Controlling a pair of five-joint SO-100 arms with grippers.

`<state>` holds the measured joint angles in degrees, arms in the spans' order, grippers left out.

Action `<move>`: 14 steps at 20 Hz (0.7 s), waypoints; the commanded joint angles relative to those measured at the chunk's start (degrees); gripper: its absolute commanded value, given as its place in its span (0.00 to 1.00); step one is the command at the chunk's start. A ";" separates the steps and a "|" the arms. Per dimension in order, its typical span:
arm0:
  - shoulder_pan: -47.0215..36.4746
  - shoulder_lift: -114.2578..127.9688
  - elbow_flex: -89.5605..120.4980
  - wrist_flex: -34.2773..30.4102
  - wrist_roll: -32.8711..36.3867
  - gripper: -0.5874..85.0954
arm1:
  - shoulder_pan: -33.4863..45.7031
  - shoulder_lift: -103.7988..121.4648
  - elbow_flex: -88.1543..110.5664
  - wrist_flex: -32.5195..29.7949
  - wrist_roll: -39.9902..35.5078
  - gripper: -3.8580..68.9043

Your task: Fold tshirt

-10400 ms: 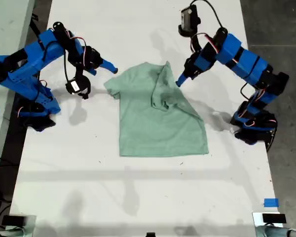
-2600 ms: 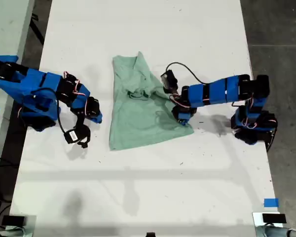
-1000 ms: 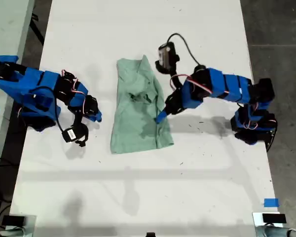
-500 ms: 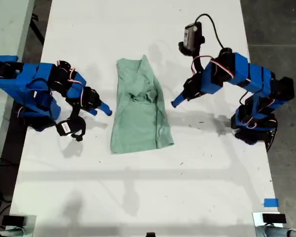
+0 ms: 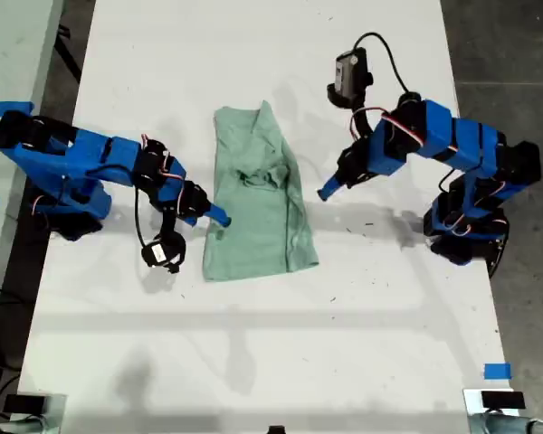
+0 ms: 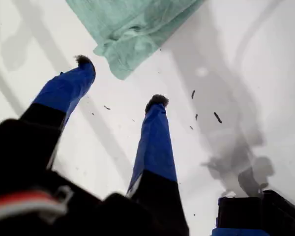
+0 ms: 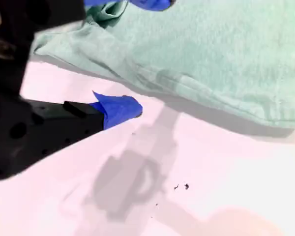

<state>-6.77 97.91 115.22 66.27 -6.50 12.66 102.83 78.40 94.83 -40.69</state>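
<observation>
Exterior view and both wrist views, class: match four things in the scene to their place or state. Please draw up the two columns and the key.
Column one
1. tshirt
2. my first gripper
3. my second gripper
4. blue tape

Column two
A. stuck on the table near the exterior view's lower right corner
B. folded into a narrow strip, lying mid-table
C. open, right at the tshirt's edge
D. open above bare table, apart from the tshirt

Pairs: 1-B, 2-D, 3-C, 4-A
</observation>
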 commanded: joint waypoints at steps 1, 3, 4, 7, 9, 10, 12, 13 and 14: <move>-0.70 -3.69 0.09 -6.42 0.53 0.31 | -0.70 4.83 0.88 -2.20 0.79 0.40; -0.97 -7.82 -0.26 -10.02 1.49 0.27 | -1.05 5.45 1.85 -2.46 1.14 0.40; -1.23 -9.40 -0.26 -11.16 1.49 0.26 | -1.14 5.98 2.46 -2.55 1.32 0.40; -2.02 -11.16 -0.18 -11.07 1.41 0.16 | -1.23 8.88 6.42 -3.96 2.20 0.40; -2.55 -10.81 0.00 -9.05 -0.09 0.01 | -1.32 11.16 9.76 -5.36 2.90 0.40; -2.72 -10.11 -0.09 -6.94 -0.44 0.01 | -1.41 12.13 11.07 -5.80 3.16 0.40; -3.25 -5.54 0.97 -1.32 -1.49 0.01 | -1.41 13.89 13.45 -6.68 3.52 0.40; -3.52 -2.37 2.29 0.09 -1.58 0.01 | -1.41 14.68 14.33 -7.12 3.60 0.40; -3.69 0.00 2.90 1.93 -1.58 0.01 | -1.41 15.21 15.03 -7.56 3.52 0.40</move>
<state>-9.40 90.62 118.04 65.30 -7.38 12.04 114.43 93.52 89.21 -37.62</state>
